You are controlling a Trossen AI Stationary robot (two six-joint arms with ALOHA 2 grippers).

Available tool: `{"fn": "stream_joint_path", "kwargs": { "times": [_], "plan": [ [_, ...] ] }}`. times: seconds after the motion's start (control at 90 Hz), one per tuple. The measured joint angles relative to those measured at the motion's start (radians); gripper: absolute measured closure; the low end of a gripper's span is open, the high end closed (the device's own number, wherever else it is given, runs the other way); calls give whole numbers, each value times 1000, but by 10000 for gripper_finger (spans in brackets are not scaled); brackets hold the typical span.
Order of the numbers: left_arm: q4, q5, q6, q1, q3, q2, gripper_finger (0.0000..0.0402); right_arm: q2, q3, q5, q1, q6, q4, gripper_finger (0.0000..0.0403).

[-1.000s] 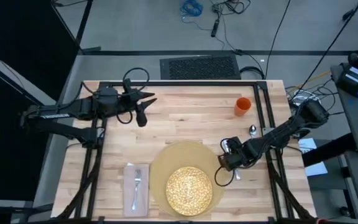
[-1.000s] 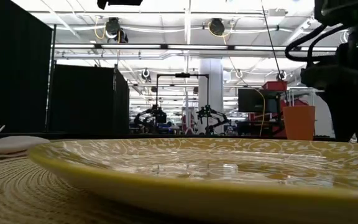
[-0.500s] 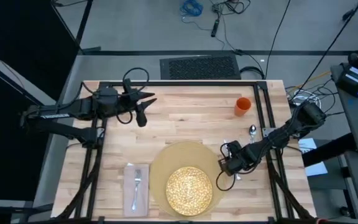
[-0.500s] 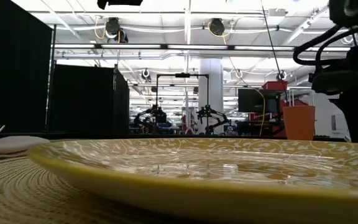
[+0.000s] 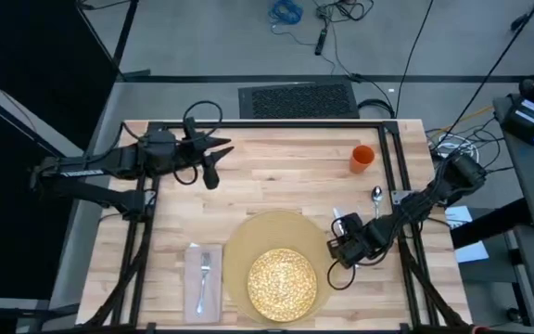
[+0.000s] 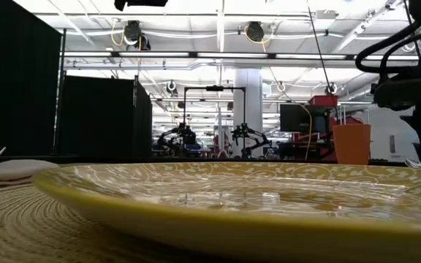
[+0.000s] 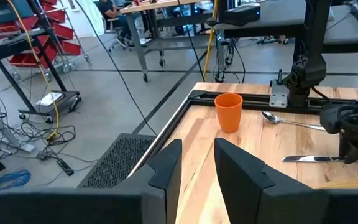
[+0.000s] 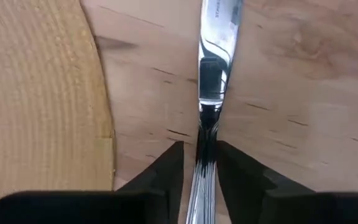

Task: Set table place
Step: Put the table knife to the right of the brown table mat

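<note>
The knife (image 8: 208, 93) lies on the table (image 5: 276, 186) just right of the round tan placemat (image 5: 248, 241), and my right gripper (image 5: 345, 245) is open around it. A yellow speckled plate (image 5: 282, 283) sits on the placemat. Left of it a fork (image 5: 204, 275) rests on the beige napkin (image 5: 203, 288). The spoon (image 5: 376, 195) and the orange cup (image 5: 362, 158) stand farther back on the right. My left gripper (image 5: 217, 160) hangs open over the far left of the table, holding nothing. The knife's handle (image 8: 206, 163) lies between my right gripper's two open fingers, close to where the blade begins. The fingers lie along the knife, one on each side. The blade (image 8: 216, 37) reaches out ahead of them and lies flat on the wood.
A black metal frame (image 5: 392, 167) runs along the table's edges. Bare wood lies between the placemat and the far edge. Beyond the table are a floor mat (image 5: 297, 99) and loose cables.
My right gripper has gone toward the table's near edge and a little to the right, alongside the placemat's right rim. In the low view its arm has drawn off to the picture's right.
</note>
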Motion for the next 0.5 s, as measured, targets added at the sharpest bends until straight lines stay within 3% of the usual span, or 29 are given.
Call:
{"fn": "stream_joint_path", "kwargs": {
  "times": [0.5],
  "plan": [
    [-43, 0, 8, 0, 0, 0, 320, 37, 76, -54, 24, 135, -28, 401]
  ]
}}
